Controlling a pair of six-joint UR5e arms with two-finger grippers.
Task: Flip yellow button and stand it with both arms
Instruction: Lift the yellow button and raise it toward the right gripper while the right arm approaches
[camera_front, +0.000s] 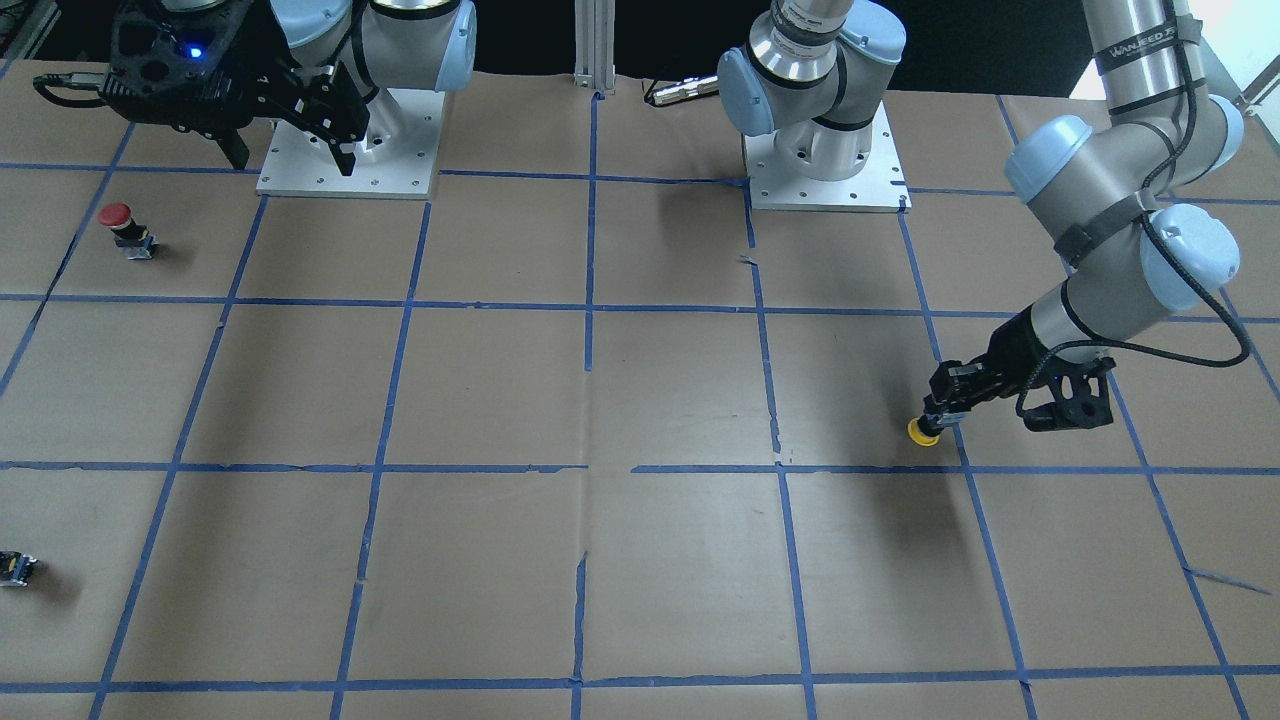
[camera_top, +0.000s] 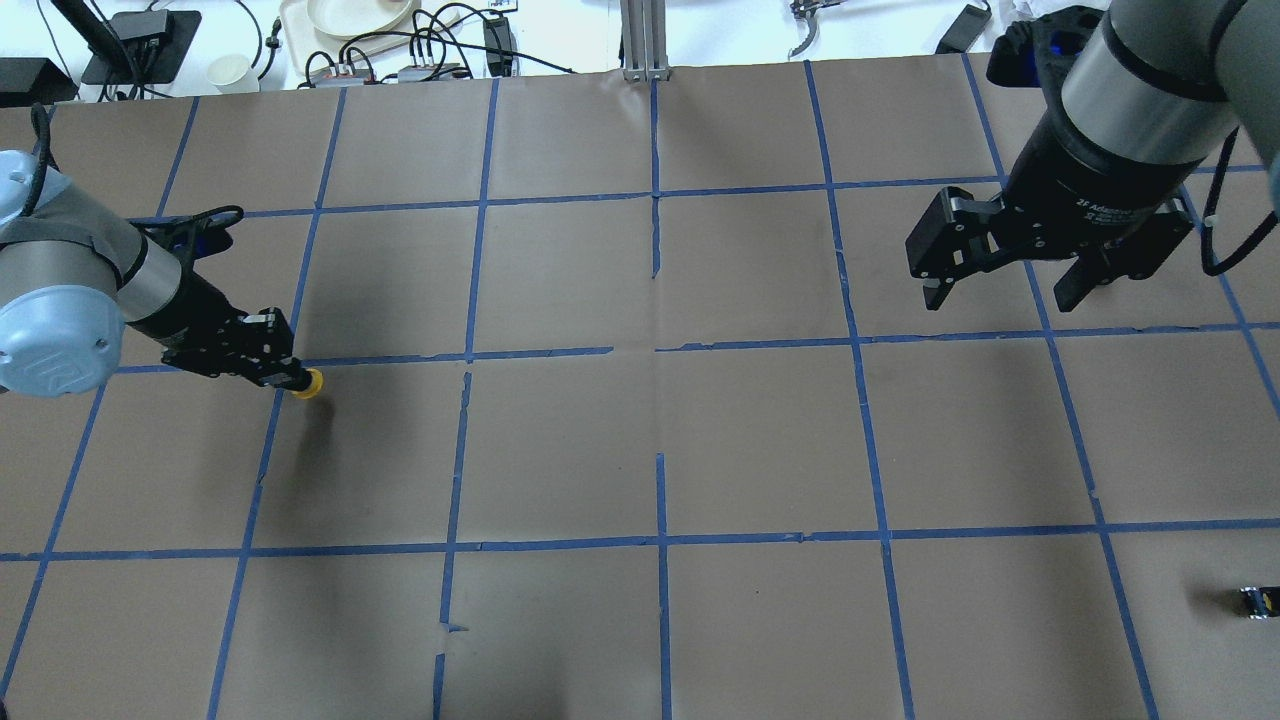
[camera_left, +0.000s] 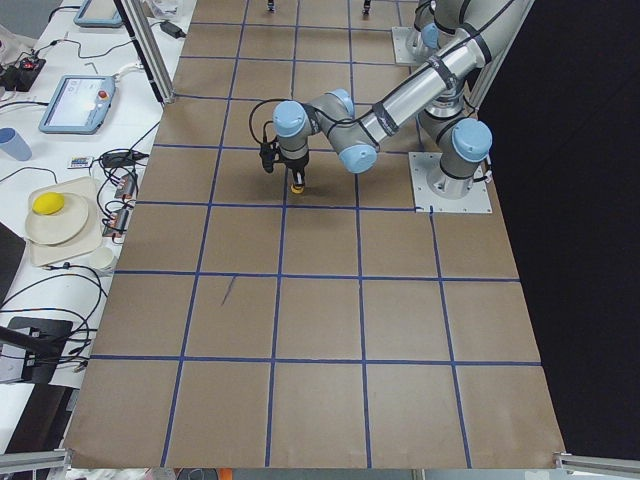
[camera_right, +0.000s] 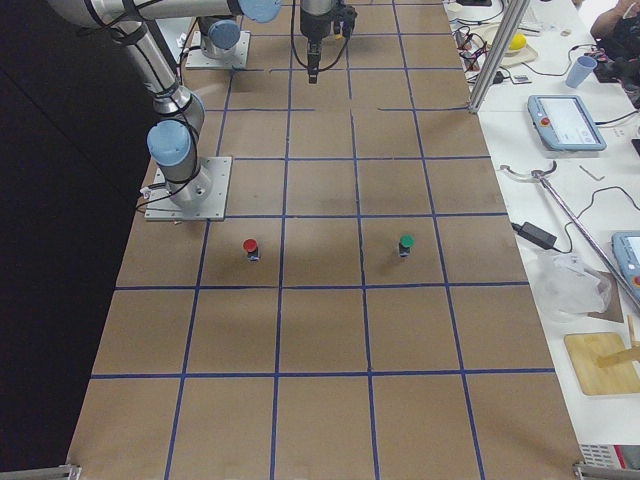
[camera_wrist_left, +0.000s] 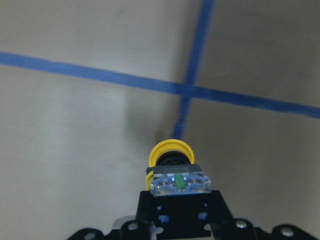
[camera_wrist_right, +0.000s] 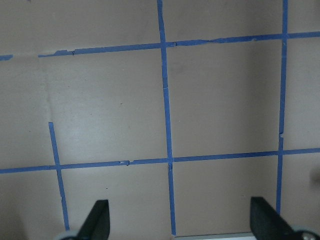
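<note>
The yellow button is held in my left gripper, which is shut on its block body. The yellow cap points away from the gripper, low over the table near a crossing of blue tape lines. The overhead view shows the button at the tip of the left gripper. In the left wrist view the yellow cap sits beyond the clear end of its body. My right gripper is open and empty, raised high over the far right of the table. Its fingers frame bare paper.
A red-capped button stands near the right arm's base plate. A green-capped button stands to its right in the right side view. A tiny black-and-yellow part lies at the table's right edge. Brown paper with a blue tape grid covers the table.
</note>
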